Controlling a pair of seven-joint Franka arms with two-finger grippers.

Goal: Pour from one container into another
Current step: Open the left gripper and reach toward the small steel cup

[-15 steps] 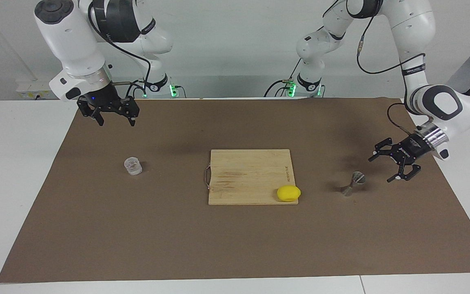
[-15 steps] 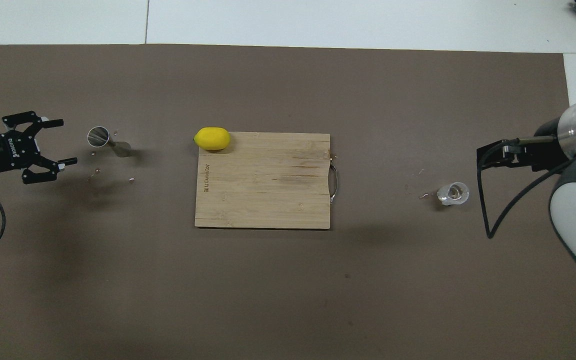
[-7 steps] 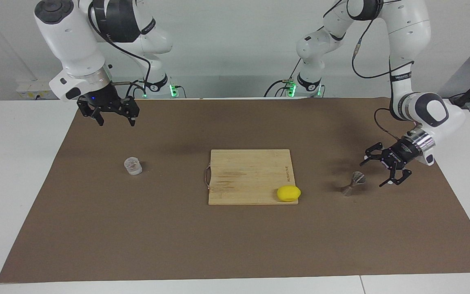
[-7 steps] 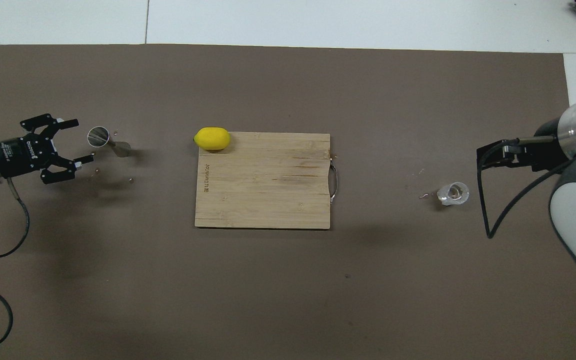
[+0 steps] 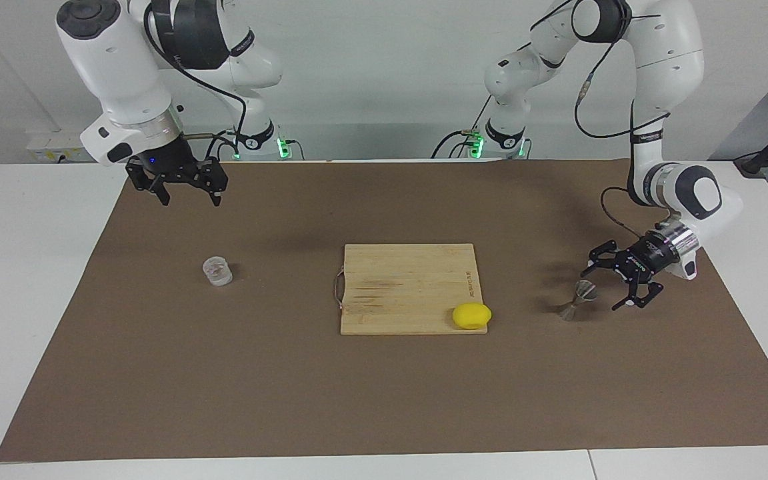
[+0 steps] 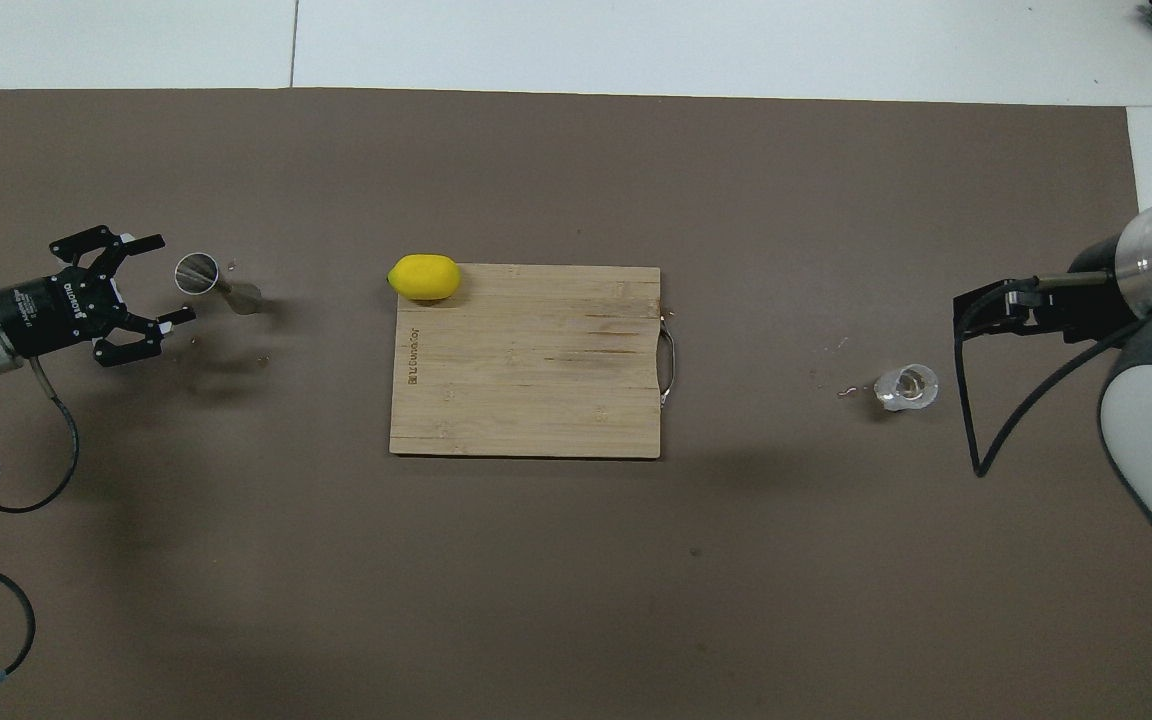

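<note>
Tumbler [image 5: 217, 271], clear glass, short and cylindrical: we record it upright on the brown mat [image 5: 384, 400] toward the right arm's end of the worktop [image 5: 24, 267], well apart from everything else, with a few small droplets on the mat beside it in the overhead view. Jigger [image 5: 577, 300], shiny steel, hourglass-shaped: we record it standing upright on the mat toward the left arm's end, open cone upward. Cutting board [image 5: 404, 287], pale wood with a wire handle on the edge toward the tumbler: we list it flat in the middle of the mat, between the two vessels. Lemon [image 5: 471, 315], yellow: we find it on the board's corner farthest from the robots, toward the jigger, partly overhanging the edge. Left tool [image 5: 609, 287]: we note it low and turned sideways just beside the jigger, its jaws spread wide with one fingertip to each side of the upper cone, not touching it and holding nothing. Right tool [image 5: 186, 195]: we note it hanging above the mat near the robots' edge, pointing down, jaws wide apart and empty, well apart from the tumbler; that arm waits.
</note>
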